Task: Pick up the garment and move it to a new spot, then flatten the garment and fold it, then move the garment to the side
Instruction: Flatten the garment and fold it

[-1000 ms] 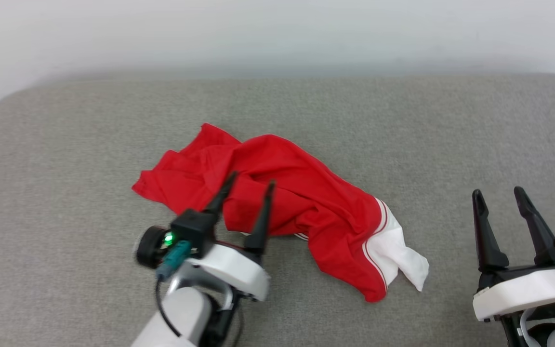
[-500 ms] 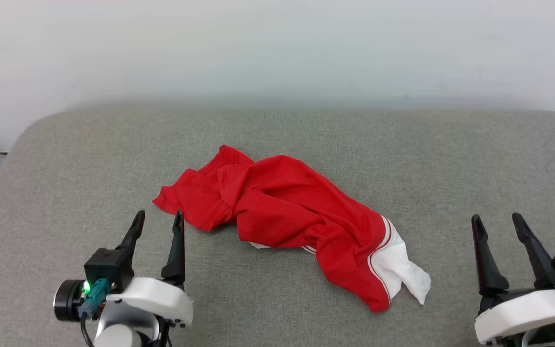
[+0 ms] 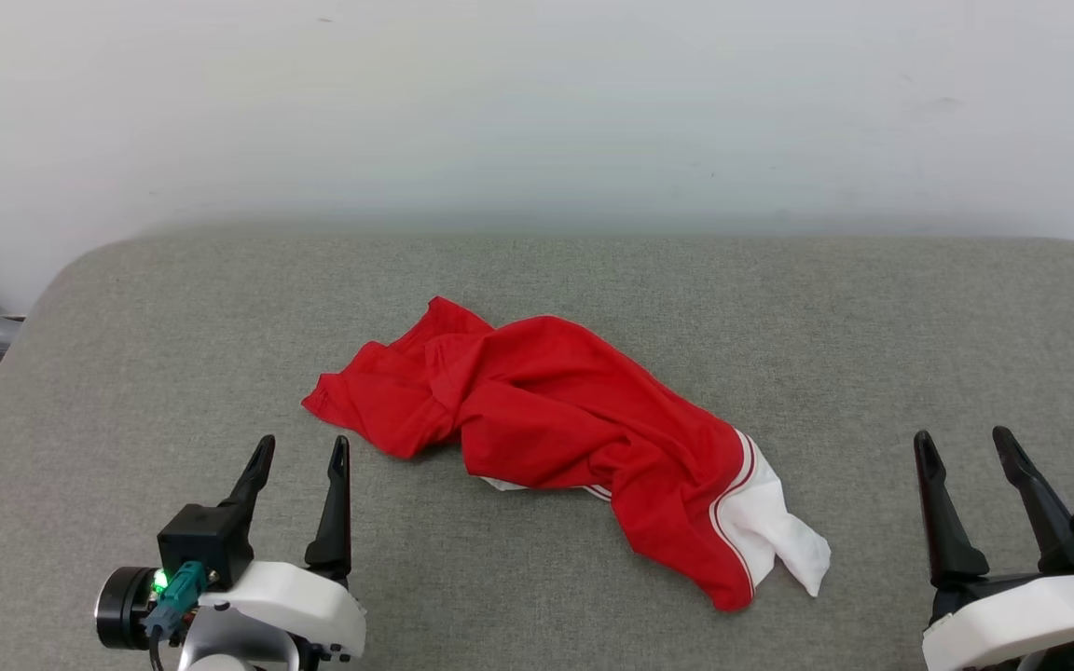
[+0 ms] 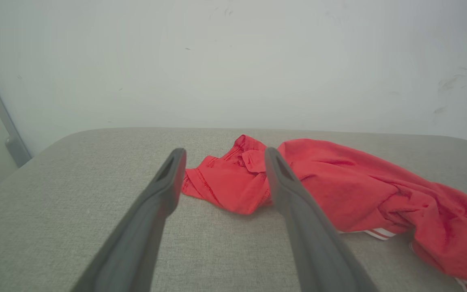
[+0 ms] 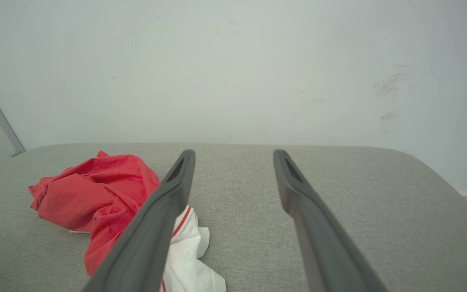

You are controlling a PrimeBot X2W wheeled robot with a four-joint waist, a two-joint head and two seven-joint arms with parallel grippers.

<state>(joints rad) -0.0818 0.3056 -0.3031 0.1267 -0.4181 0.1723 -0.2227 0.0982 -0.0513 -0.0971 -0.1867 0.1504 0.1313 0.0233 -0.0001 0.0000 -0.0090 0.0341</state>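
While both arms hover high at the near edge, left gripper point(image 3: 302, 447) and right gripper point(image 3: 962, 438) have jaws spread wide, empty, touching nothing. Garment point(image 3: 546, 410) lies crumpled mid-cushion point(image 3: 127, 373), apart from both, red end nearer the left gripper, white sleeve point(image 3: 770, 522) trailing toward the right. Pale wall point(image 3: 537, 112) behind.
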